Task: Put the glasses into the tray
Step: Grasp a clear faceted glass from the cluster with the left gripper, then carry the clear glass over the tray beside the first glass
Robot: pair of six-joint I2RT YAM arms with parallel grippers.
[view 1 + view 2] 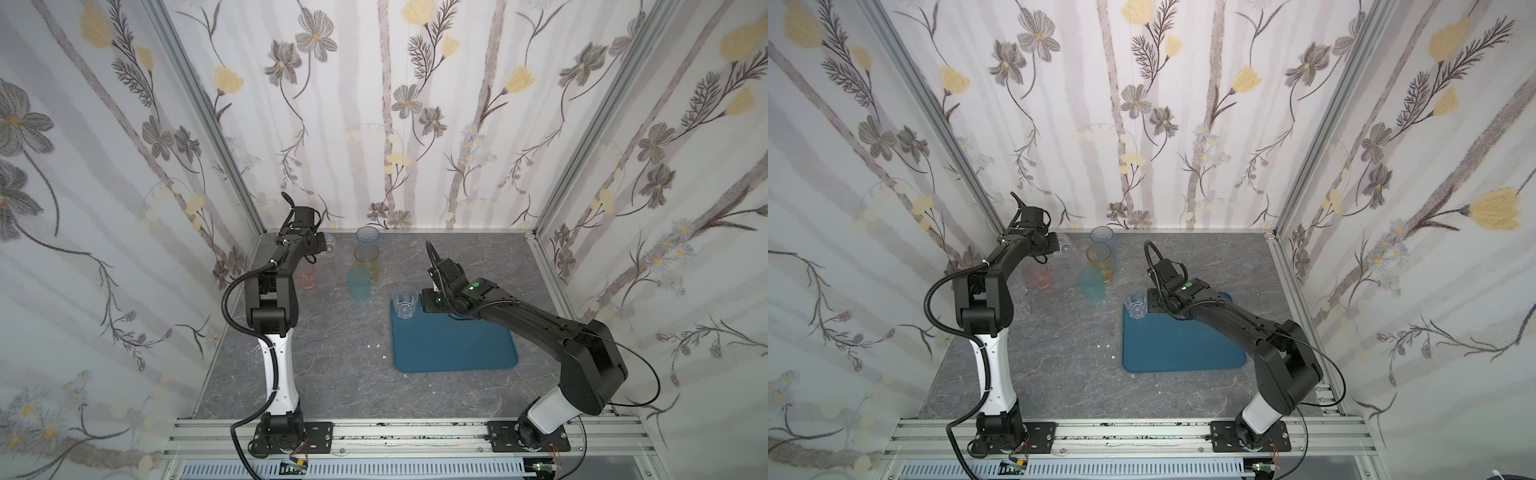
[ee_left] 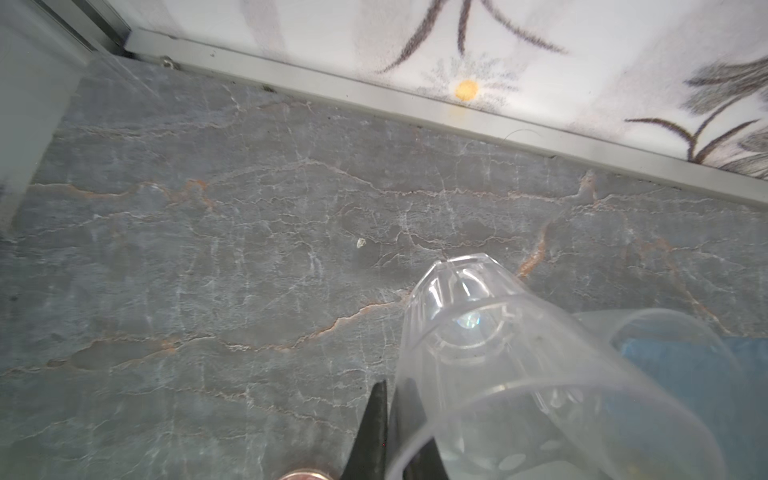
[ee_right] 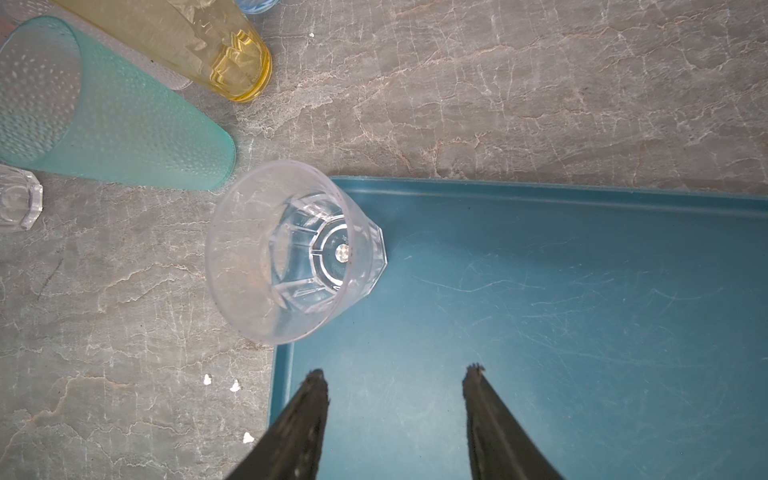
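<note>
The right pincer (image 3: 395, 374) is hanging open over the blue tray (image 3: 540, 311); one faceted glass (image 3: 291, 253) is standing in its far-left corner. Beyond the tray, only the left wrist view is showing the left pincer (image 2: 395, 392) clamping a clear glass (image 2: 478, 353).

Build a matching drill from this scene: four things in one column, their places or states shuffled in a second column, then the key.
Column 1
1. left claw
2. right claw
3. teal glass
4. faceted glass

Column 2
A. stands in a corner of the tray
B. open and empty, over the tray
C. stands on the table, off the tray
D. shut on the wall of a clear tumbler

Pairs: 1-D, 2-B, 3-C, 4-A
</note>
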